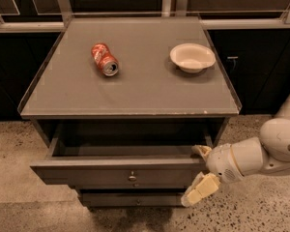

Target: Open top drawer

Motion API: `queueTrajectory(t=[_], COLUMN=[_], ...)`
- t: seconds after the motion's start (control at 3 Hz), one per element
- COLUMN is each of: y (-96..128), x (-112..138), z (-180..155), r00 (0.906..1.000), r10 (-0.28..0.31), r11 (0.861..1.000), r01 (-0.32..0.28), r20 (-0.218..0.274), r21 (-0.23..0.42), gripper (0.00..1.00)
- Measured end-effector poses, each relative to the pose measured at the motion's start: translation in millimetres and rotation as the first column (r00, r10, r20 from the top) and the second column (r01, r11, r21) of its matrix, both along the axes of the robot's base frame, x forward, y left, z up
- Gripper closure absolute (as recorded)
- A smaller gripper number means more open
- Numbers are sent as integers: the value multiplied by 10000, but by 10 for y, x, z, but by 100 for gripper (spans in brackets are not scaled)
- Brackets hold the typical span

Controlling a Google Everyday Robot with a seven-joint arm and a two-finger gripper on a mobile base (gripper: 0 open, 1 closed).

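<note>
Nearest, low at the right, the one gripper hangs at the end of the white arm. Its two cream fingers are spread apart, one at the upper edge of the top drawer and one below the front panel's lower edge. They seem to straddle the panel's right end, though whether either pad touches it is hard to tell. The top drawer stands pulled out, its front reaching left from the gripper, with one small round knob at its middle. Its open interior is dark. Just under it and left of the lower finger, two lower drawers show, shut; three drawer fronts can be counted. Speckled floor lies on both sides. Beyond the gripper is the flat grey cabinet top. On it, straight behind the gripper, stands one white bowl. Further left lies one red can on its side, well apart from the bowl.
</note>
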State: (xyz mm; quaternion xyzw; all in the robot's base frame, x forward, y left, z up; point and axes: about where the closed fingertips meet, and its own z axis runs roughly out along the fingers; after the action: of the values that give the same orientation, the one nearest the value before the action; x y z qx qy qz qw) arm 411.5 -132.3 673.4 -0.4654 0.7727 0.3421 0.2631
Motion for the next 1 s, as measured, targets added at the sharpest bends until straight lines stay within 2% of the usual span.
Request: queueTrajectory(t=[0.33,0.67,1.0], y=[17,17,14], x=[-124,-124,-223], z=[-20,24,41], r00=[9990,9990,9973], r10=[186,186,277], r11=[9998,9998,9996], r01=[-186,-185,-277], r20=[-400,-400,-677], r21=[14,14,7], gripper=[0,0,0])
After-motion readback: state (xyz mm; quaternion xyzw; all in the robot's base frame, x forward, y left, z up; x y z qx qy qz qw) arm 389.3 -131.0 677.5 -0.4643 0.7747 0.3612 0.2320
